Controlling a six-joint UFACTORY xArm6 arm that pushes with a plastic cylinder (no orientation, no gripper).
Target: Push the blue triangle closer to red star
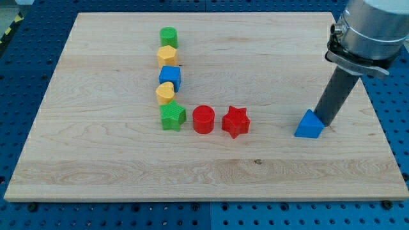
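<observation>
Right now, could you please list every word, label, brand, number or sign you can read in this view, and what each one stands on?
None: no readable text shows in this view.
The wooden board, the blocks, such as the blue triangle and the red star, and the dark rod ending in my tip are all unmarked.

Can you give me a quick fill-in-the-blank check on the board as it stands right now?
1. My tip sits at the blue triangle's ____ side in the view.
2. The block directly at the view's left of the red star is the red ____.
3. The topmost block in the column is the ____ cylinder.
4. Between the two yellow blocks sits the ____ cube.

Missing words: right; cylinder; green; blue
</observation>
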